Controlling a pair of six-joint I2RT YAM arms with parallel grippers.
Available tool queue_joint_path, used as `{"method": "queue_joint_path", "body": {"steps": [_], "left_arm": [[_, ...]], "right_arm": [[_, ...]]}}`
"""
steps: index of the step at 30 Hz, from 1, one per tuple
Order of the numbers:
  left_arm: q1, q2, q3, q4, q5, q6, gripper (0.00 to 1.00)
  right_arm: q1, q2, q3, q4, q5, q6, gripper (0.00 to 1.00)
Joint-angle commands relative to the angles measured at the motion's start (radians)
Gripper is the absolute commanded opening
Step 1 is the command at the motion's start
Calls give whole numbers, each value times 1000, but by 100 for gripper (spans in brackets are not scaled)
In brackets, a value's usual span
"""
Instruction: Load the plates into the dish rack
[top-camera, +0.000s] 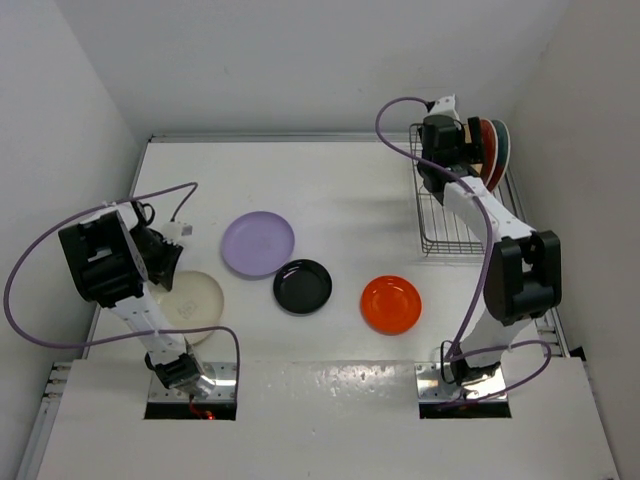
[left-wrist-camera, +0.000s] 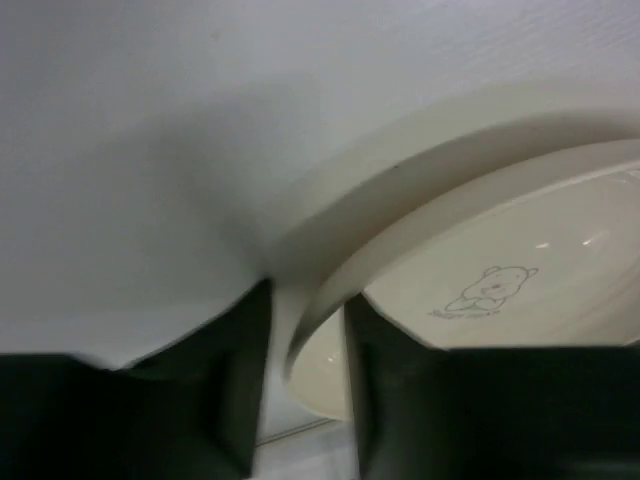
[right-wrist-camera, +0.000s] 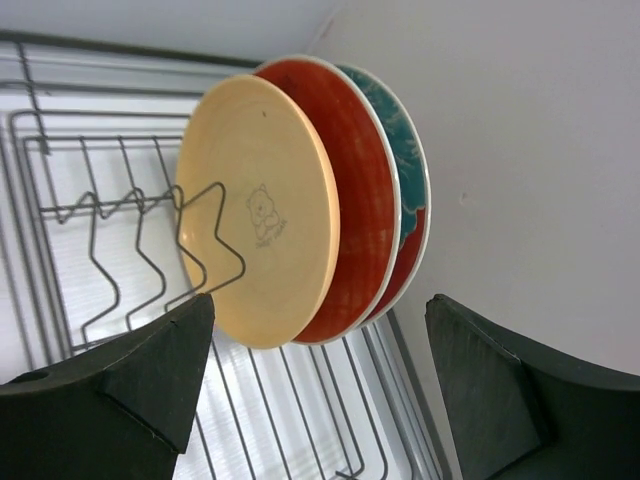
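Observation:
The cream-white plate (top-camera: 192, 300) lies at the near left of the table. My left gripper (top-camera: 168, 268) is at its far-left rim; in the left wrist view the gripper (left-wrist-camera: 307, 350) has its jaws close on either side of the plate's rim (left-wrist-camera: 312, 325). The lavender plate (top-camera: 258, 243), glossy black plate (top-camera: 302, 286) and orange plate (top-camera: 391, 304) lie flat mid-table. The dish rack (top-camera: 448, 215) stands at the far right. It holds the pale yellow plate (right-wrist-camera: 262, 210), a red plate and a teal plate (right-wrist-camera: 355, 190) upright. My right gripper (right-wrist-camera: 318, 305) is wide open and empty in front of them.
White walls enclose the table on the left, back and right; the right wall (right-wrist-camera: 540, 150) is just behind the rack. Empty divider tines (right-wrist-camera: 110, 230) stand next to the yellow plate. Purple cables (top-camera: 60, 240) loop off both arms.

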Motion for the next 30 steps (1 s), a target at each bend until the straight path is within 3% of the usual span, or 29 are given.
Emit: {"method": "queue_joint_path", "body": {"steps": [1,2,5,8,10,11,12,14,15,21,25,30], "left_arm": [[6,42,3,-28,45,11,26],[6,42,17,-41,45,11,0],[15,-9,95,-105,54,35,0],[15,-51,222,-226,117,134,0],[15,-79,293,-291,212,262,0],[15,-91,365,-343,247,308,0],[-2,-126,388,-343,269,345,0],[-46,-159,437,-343,330,407,0],[-68,-173,453,-343,379,425,0],[-259,-104,676,-296,611,273,0],[-462,-92,706,-173,603,106,0],[-565,-82,727,-116,571,46,0]], "right_arm": [[20,-92,-10,15,-31,7,85],[25,-98,-16,16,-34,7,85],[39,-146,-18,7,-76,17,85],[65,-193,-12,-51,-184,17,92],[82,-221,2,-115,-398,22,100],[88,-224,20,-170,-463,42,100],[97,-227,31,-221,-680,49,100],[105,-219,77,-275,-828,91,100],[120,-215,90,-281,-1014,105,100],[194,-126,90,-93,-1321,359,99],[266,-25,149,-8,-1412,470,97],[309,66,166,12,-1455,534,96]]}}
